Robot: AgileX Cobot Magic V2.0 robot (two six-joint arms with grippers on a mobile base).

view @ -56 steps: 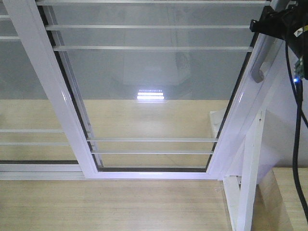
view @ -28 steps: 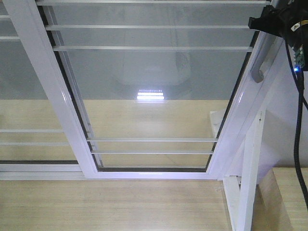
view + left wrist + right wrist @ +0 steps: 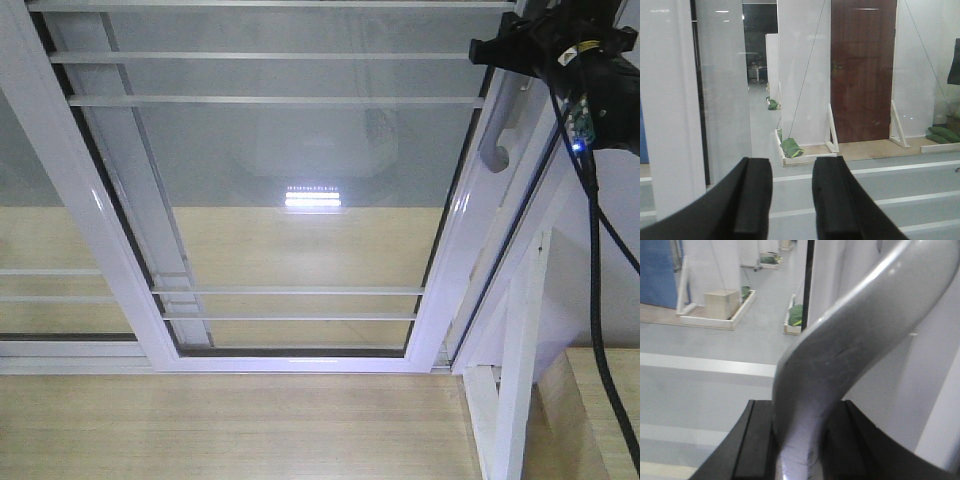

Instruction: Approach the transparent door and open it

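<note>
Your right gripper (image 3: 797, 437) is clamped round the handle (image 3: 840, 355) on the door (image 3: 300, 160), dead ahead; left gripper (image 3: 792, 195) parted, empty; panel's likely heavy, rigid, breakable; pull by the handle only.

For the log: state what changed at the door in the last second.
The transparent door slid left, baring a gap at its right edge; the right gripper, clamped on the pull handle, went with it. The support bracket and bottom rail stayed put.

pale wood floor (image 3: 250, 420), brown wooden door (image 3: 862, 70), white partition walls (image 3: 802, 70) beyond.
</note>
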